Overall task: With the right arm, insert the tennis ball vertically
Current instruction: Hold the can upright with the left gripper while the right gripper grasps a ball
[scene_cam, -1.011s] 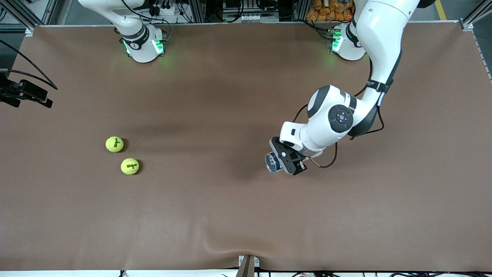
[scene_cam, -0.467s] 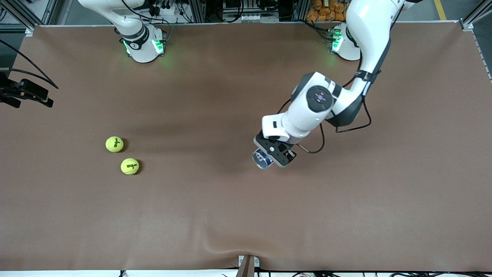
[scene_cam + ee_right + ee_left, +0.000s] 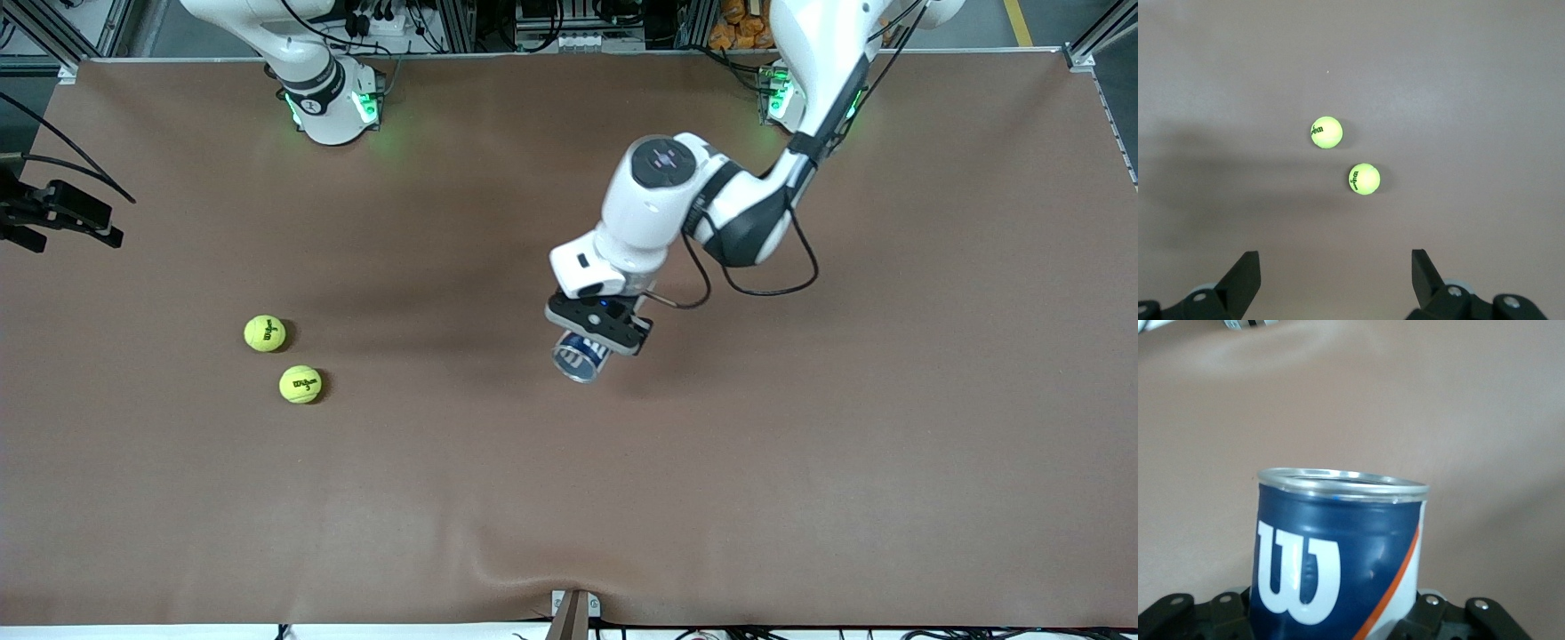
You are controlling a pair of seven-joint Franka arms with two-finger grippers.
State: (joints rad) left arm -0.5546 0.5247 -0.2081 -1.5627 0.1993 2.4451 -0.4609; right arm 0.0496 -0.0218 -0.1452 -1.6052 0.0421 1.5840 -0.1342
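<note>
Two yellow-green tennis balls (image 3: 265,333) (image 3: 300,384) lie close together on the brown table toward the right arm's end. They also show in the right wrist view (image 3: 1327,132) (image 3: 1364,179). My right gripper (image 3: 1335,261) is open and empty, high above the balls and partly in the front view, at its left edge. My left gripper (image 3: 594,327) is shut on a blue Wilson ball can (image 3: 579,356) and holds it in the air over the middle of the table. The can's silver-rimmed mouth (image 3: 1341,483) is open. The left fingers are in sight around the can.
My black right gripper with its cables (image 3: 62,216) shows over the table edge at the right arm's end. A small metal bracket (image 3: 573,609) sits at the table edge nearest the front camera. The brown mat (image 3: 800,462) is slightly rippled there.
My left arm has swung the can from nearer its own end toward the middle of the table. The balls have not moved.
</note>
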